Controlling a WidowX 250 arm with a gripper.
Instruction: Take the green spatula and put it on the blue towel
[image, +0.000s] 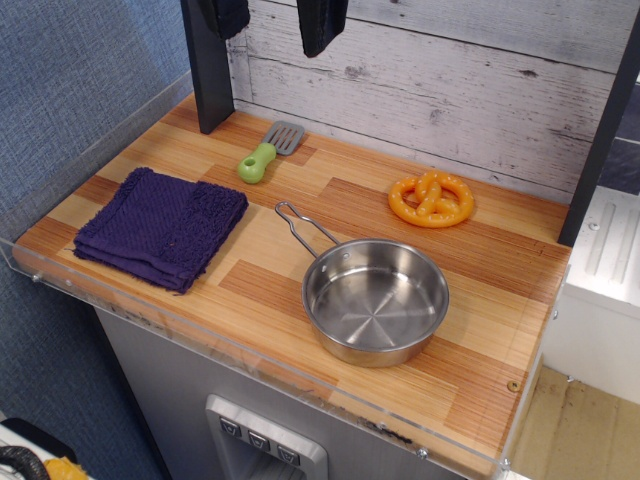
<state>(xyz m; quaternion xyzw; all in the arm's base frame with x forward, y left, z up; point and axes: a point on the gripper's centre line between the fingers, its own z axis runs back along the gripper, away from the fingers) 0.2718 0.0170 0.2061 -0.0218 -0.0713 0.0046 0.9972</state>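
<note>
The green spatula lies flat at the back of the wooden counter, its lime handle toward the front left and its grey slotted blade toward the wall. The blue towel lies folded at the left of the counter, a short way in front and left of the spatula. My gripper hangs at the top edge of the view, high above the spatula. Only its two dark fingertips show; they stand wide apart with nothing between them.
A steel pan with a wire handle sits at the front middle. An orange pretzel toy lies at the back right. A black post stands at the back left by the plank wall. Clear plastic edging rims the counter.
</note>
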